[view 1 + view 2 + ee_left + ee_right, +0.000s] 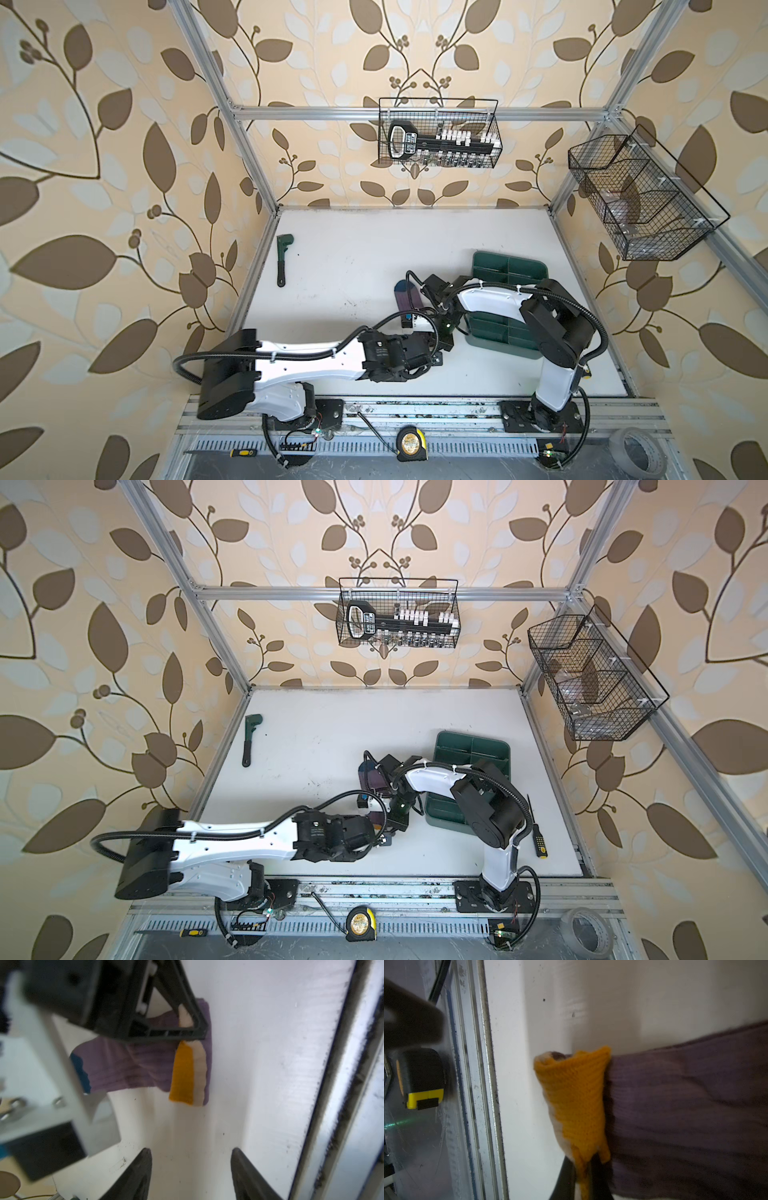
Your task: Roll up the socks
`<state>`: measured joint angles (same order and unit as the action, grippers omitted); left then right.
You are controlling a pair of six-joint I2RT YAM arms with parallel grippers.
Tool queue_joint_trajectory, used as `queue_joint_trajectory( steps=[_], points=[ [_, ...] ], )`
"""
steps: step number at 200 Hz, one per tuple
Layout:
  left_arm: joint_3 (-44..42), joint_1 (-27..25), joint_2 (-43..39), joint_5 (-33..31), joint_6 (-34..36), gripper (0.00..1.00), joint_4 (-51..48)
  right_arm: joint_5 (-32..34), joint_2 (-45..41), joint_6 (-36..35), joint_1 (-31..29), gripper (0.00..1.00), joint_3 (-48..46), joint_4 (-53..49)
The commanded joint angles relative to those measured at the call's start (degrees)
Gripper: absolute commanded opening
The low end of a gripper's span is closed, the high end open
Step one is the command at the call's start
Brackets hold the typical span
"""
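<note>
White desk (353, 266) carries the socks (145, 1068) near its middle, beside a green tray (507, 266). My right end effector (583, 1169) pinches their cuffs; that thin bite could slip and shed the beige layer. My left end effector (190, 1153) hangs spread and empty, both wrists low, arms crowded.

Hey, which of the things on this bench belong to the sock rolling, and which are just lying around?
Job in hand:
- purple sock
- beige sock, lying with it
- right gripper, shut on the purple sock's yellow cuff
- left gripper, open, holding nothing

Lying about:
- wrench
- green tray
- tape measure
- screwdriver
- tape roll
- wire baskets
</note>
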<state>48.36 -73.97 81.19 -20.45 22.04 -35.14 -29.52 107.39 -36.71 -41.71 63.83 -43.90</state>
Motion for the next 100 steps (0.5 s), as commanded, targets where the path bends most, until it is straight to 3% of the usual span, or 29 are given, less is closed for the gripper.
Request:
queue_joint_trajectory(
  steps=[1, 43, 73, 100],
  points=[
    [1.9, -0.7, 5.3, -2.4, -2.7, 0.62, 7.9, 4.0, 3.3, -1.3, 0.1, 0.02, -0.4, 0.1],
    [0.9, -0.6, 11.5, -6.8, -2.5, 0.59, 15.6, 3.5, 2.6, -1.4, 0.2, 0.03, -0.7, 0.1],
    [1.1, -0.5, 15.6, -11.6, -3.2, 0.41, 16.7, 2.5, 1.3, -1.5, 0.3, 0.03, -1.0, -0.1],
    [0.4, 0.3, 16.2, -9.6, -4.4, 0.22, 15.6, 2.7, -0.7, -1.0, 0.7, 0.04, -2.0, 0.7]
  ],
)
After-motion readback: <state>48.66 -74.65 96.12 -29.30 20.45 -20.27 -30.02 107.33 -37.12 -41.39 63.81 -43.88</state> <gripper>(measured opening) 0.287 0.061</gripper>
